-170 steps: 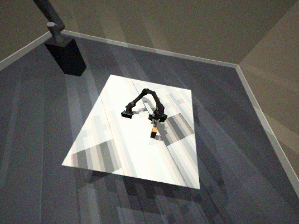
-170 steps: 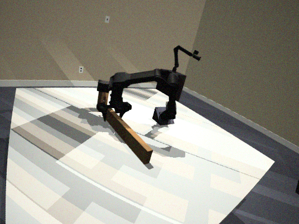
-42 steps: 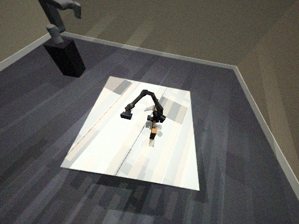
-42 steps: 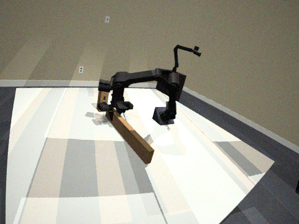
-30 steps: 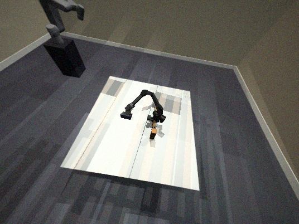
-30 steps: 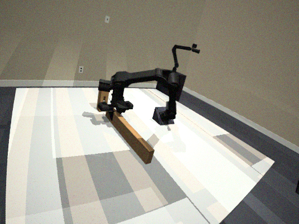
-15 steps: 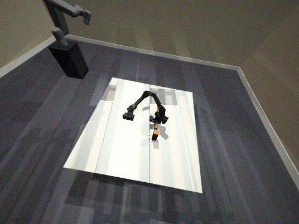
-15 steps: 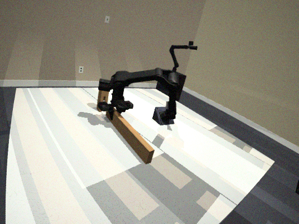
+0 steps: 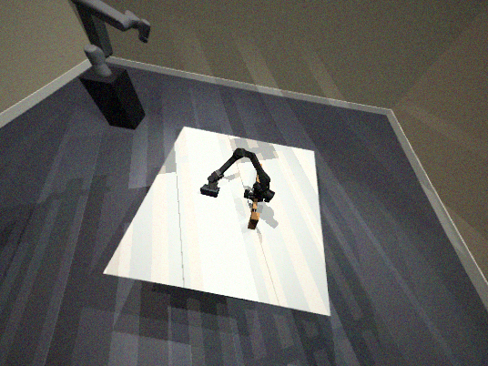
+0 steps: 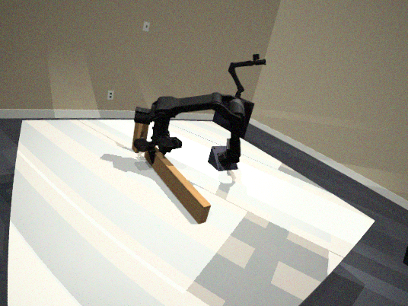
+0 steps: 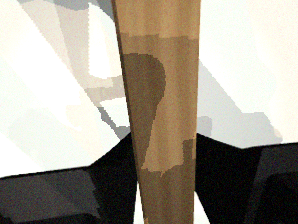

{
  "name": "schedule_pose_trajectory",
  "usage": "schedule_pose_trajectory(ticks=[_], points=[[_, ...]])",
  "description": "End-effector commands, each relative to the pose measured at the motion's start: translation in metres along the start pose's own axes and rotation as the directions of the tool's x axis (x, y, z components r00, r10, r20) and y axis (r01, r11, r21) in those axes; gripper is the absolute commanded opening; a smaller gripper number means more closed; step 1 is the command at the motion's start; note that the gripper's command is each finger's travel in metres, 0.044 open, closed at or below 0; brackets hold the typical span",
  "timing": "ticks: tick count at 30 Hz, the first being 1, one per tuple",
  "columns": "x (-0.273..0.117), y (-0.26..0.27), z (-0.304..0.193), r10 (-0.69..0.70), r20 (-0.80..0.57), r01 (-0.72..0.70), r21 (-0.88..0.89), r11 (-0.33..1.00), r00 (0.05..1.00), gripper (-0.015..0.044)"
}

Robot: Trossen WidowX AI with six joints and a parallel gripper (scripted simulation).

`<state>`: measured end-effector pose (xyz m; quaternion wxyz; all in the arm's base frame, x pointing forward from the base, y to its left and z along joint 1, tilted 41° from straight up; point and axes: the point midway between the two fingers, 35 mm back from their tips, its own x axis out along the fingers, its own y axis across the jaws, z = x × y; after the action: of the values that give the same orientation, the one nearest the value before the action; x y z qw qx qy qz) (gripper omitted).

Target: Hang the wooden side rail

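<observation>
The wooden side rail (image 10: 179, 184) (image 11: 172, 100) (image 9: 258, 178) runs from my gripper toward the viewer in the exterior view, its far end low at the table surface; whether it touches cannot be told. My gripper (image 10: 153, 155) (image 11: 155, 131) is shut on the rail near its post end, with one finger on each side. The headboard post (image 10: 140, 132) (image 9: 253, 220) stands upright just beyond the gripper, partly covered by the arm. The steel hooks, the slot and its pins cannot be made out, so whether hooks and pins touch cannot be told.
The white table (image 9: 214, 255) (image 10: 95, 247) carries the arm's base (image 9: 209, 190) (image 10: 224, 160), to one side of the rail. The arm arches over from the base to the rail. A second arm on a black pedestal (image 9: 119, 102) stands off the table. Strong light patches and shadows cross the tabletop.
</observation>
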<state>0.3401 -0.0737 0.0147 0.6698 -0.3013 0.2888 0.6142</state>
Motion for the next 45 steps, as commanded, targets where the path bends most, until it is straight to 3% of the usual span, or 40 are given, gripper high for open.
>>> schedule_pose_trajectory(ticks=[1,45], points=[[-0.0073,-0.0014,-0.0019,-0.018,-0.005,0.018,-0.003,1.000,1.000,0.0000],[-0.0146,-0.0013,-0.0019,-0.018,-0.005,0.018,-0.003,1.000,1.000,0.0000]])
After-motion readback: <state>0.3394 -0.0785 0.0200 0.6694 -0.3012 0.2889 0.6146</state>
